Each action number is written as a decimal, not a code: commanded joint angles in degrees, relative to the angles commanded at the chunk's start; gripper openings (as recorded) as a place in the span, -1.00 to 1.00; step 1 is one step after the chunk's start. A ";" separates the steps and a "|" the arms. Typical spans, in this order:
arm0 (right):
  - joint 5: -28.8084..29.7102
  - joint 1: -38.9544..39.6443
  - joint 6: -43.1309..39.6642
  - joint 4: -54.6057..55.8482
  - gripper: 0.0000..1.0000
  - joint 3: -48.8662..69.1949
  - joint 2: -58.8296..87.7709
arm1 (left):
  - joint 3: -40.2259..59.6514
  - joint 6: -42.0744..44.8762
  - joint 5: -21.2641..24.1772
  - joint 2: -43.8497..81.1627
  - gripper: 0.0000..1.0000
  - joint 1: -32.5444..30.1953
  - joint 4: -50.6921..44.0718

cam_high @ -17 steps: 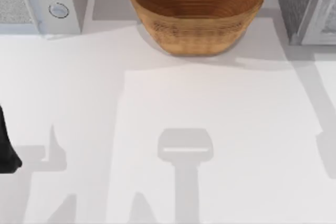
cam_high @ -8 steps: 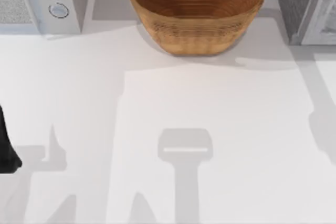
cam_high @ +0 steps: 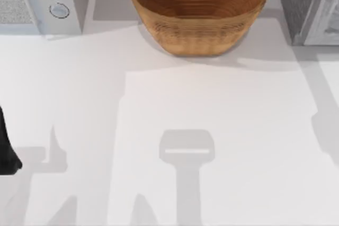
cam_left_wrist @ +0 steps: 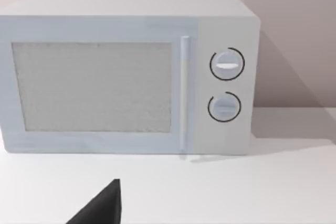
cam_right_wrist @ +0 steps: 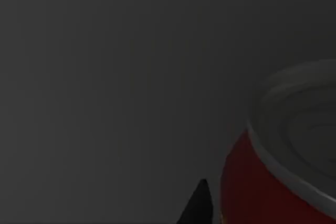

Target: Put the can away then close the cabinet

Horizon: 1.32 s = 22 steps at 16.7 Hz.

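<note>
One brown woven wicker bowl [cam_high: 198,11] stands on the single white tabletop [cam_high: 159,104]. There is one pale grey box-shaped microwave [cam_left_wrist: 126,72], and it carries two round dials [cam_left_wrist: 227,64], one above the other. One grey mesh-fronted cabinet [cam_high: 307,6] sits at the right edge. One small red cylindrical can with a silver metal top [cam_right_wrist: 283,166] appears in the dark right wrist view.

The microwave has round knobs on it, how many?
2. On the microwave front, beside its door: upper knob, lower knob directly below it. None seem hidden.
</note>
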 joint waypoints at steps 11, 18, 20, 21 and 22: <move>0.00 0.00 0.00 0.00 1.00 0.00 0.00 | 0.00 0.00 0.00 0.00 1.00 0.00 0.00; 0.00 0.12 0.00 0.00 1.00 -0.01 0.00 | 0.00 0.00 0.00 0.00 1.00 0.00 0.00; -0.34 0.07 -0.21 0.82 1.00 -1.68 -1.58 | 0.00 0.00 0.00 0.00 1.00 0.00 0.00; -0.67 0.02 -0.42 1.64 1.00 -3.38 -3.20 | 0.00 0.00 0.00 0.00 1.00 0.00 0.00; -1.08 -0.06 -0.67 2.70 1.00 -5.67 -5.37 | 0.00 0.00 0.00 0.00 1.00 0.00 0.00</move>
